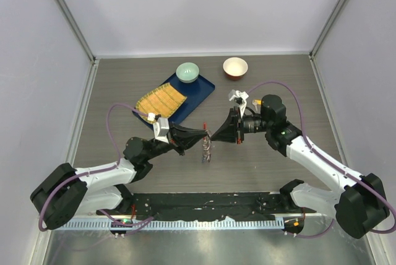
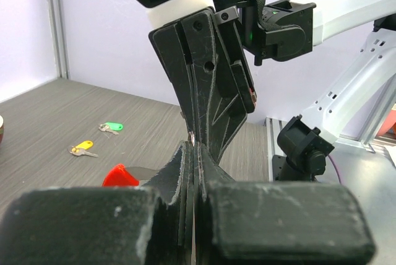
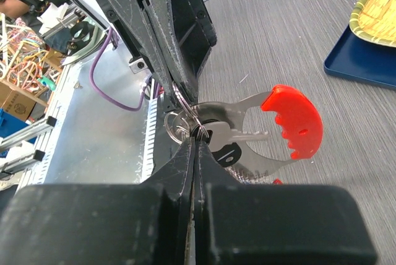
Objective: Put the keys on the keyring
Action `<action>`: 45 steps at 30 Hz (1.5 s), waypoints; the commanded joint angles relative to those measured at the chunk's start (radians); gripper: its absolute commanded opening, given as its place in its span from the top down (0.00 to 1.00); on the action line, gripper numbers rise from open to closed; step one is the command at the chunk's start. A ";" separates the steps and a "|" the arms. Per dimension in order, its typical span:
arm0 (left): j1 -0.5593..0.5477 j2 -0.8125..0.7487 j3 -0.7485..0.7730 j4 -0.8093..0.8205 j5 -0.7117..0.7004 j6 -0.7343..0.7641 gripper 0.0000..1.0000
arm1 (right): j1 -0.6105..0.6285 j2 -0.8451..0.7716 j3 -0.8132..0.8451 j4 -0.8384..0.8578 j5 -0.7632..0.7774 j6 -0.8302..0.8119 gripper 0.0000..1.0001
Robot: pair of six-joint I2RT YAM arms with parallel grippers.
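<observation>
The keyring (image 1: 207,152) hangs above the table between both grippers, which meet tip to tip. In the right wrist view its silver ring (image 3: 180,121) carries a black-headed key (image 3: 226,153), a plain silver key (image 3: 230,134) and a metal piece with a red end (image 3: 294,120). My right gripper (image 3: 197,136) is shut on the ring from the side. My left gripper (image 2: 194,146) is shut on a sliver of the ring, and its fingers (image 3: 162,36) reach in from the side. A yellow key (image 2: 82,148) and a green key (image 2: 112,127) lie on the table.
A blue tray (image 1: 201,88) at the back holds a woven yellow mat (image 1: 161,101) and a green bowl (image 1: 187,72). An orange bowl (image 1: 235,67) stands to its right. The perforated metal rail (image 1: 204,221) runs along the near edge.
</observation>
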 commanded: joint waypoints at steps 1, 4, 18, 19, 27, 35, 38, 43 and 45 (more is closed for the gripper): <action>-0.002 -0.018 0.045 0.264 0.012 0.015 1.00 | -0.004 -0.012 0.007 0.079 -0.025 0.016 0.95; -0.001 -0.018 0.039 0.264 0.004 0.021 1.00 | -0.005 -0.035 0.002 0.056 -0.008 -0.010 0.78; -0.001 -0.017 0.063 0.263 0.066 -0.003 1.00 | -0.014 -0.070 0.014 0.028 0.007 -0.078 0.69; -0.001 -0.017 0.065 0.264 0.069 -0.005 1.00 | -0.014 -0.070 0.016 0.030 -0.003 -0.078 0.70; -0.001 -0.008 0.077 0.263 0.092 -0.016 1.00 | -0.016 -0.062 0.014 0.074 -0.042 -0.052 0.74; -0.002 0.002 0.091 0.264 0.110 -0.025 1.00 | -0.014 -0.070 0.014 0.100 -0.076 -0.046 0.80; -0.001 0.005 0.095 0.264 0.123 -0.029 1.00 | -0.016 -0.067 0.016 0.104 -0.077 -0.039 0.89; -0.003 0.000 0.103 0.264 0.139 -0.029 1.00 | -0.014 -0.050 0.017 0.102 -0.080 -0.035 0.99; -0.003 -0.005 0.108 0.264 0.147 -0.029 1.00 | -0.014 -0.038 0.017 0.102 -0.080 -0.032 0.99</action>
